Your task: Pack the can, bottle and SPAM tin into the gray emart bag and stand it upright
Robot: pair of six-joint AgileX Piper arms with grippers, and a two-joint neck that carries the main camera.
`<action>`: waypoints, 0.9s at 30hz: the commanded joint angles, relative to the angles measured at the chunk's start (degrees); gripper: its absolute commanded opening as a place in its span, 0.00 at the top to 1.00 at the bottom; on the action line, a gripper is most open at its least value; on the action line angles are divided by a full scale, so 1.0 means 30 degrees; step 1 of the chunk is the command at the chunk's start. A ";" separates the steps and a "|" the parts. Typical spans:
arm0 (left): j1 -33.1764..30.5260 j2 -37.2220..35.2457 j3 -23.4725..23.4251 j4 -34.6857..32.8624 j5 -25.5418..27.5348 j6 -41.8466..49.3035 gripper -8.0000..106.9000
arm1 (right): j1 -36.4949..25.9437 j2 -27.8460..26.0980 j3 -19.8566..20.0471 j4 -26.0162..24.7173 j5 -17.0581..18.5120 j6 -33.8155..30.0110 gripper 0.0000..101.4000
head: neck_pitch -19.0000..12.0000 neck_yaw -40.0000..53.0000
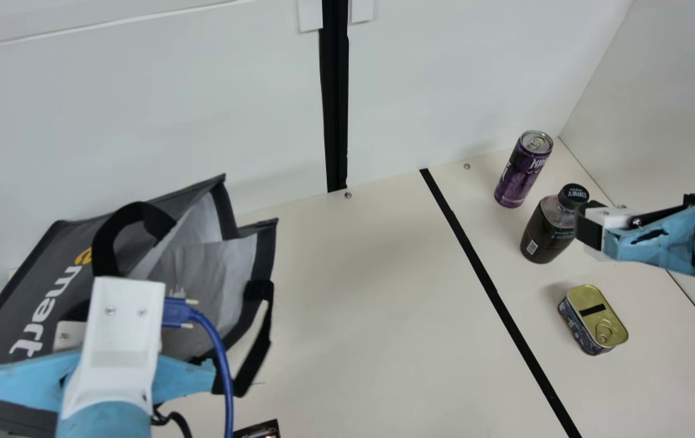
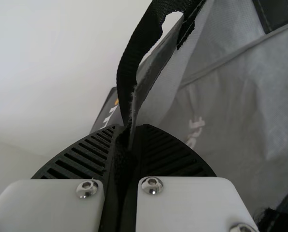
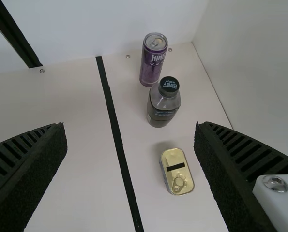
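My left gripper (image 1: 121, 322) is clamped on the gray emart bag's (image 1: 49, 258) rim, and seemingly its strap (image 2: 128, 63); the main view adds the gaping mouth. Rightward: can (image 1: 520, 176), bottle (image 1: 545, 234), SPAM tin (image 1: 595, 322); my right gripper (image 1: 587, 226) is spread wide, empty.

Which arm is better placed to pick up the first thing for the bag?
Probably the right. The right pincer is open and near the can, bottle and tin. The left pincer is closed on the gray bag, so it seems better suited to steadying it.
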 commanded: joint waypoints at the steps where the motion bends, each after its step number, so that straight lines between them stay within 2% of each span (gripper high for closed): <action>1: -0.0262 0.0079 -0.0087 -0.0392 0.0009 -0.0144 1.00 | 0.0000 0.0000 0.0000 0.0000 0.0000 0.0000 0.06 | -0.0433 -0.0016; 9: -0.1218 0.0204 -0.0845 -0.2727 -0.0081 -0.0471 1.00 | 0.0000 0.0000 0.0000 0.0000 0.0000 0.0000 0.06 | -0.0433 -0.0016; 27: 0.2613 -0.0224 0.0449 -1.0161 -0.5666 0.1757 1.00 | 0.0000 0.0000 0.0000 0.0000 0.0000 0.0000 0.06 | -0.0433 -0.0016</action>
